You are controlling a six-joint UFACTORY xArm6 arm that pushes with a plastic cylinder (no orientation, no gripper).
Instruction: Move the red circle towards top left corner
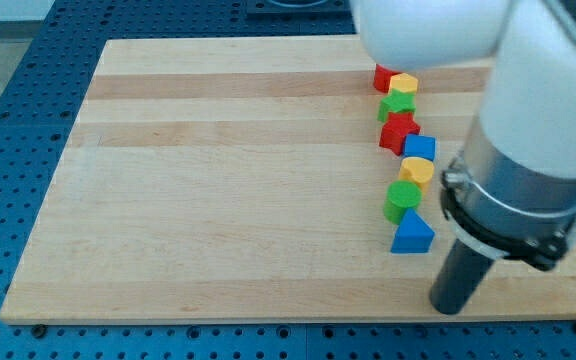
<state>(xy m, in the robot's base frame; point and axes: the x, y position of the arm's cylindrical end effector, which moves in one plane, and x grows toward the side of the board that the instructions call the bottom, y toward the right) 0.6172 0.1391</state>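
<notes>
A red block point(382, 77) sits near the board's top edge at the head of a column of blocks, touching a yellow hexagon point(404, 84). The white arm overlaps its top, so I cannot make out its shape for certain. My tip point(454, 308) rests on the board near the bottom edge, below and to the right of a blue triangle point(412, 235), with a small gap between them. It is far below the red block.
Below the yellow hexagon the column runs down: a green star point(399, 104), a red star point(399, 132), a blue cube point(420, 148), a yellow heart point(417, 171) and a green cylinder point(402, 200). The bulky white arm point(538, 120) covers the board's right side.
</notes>
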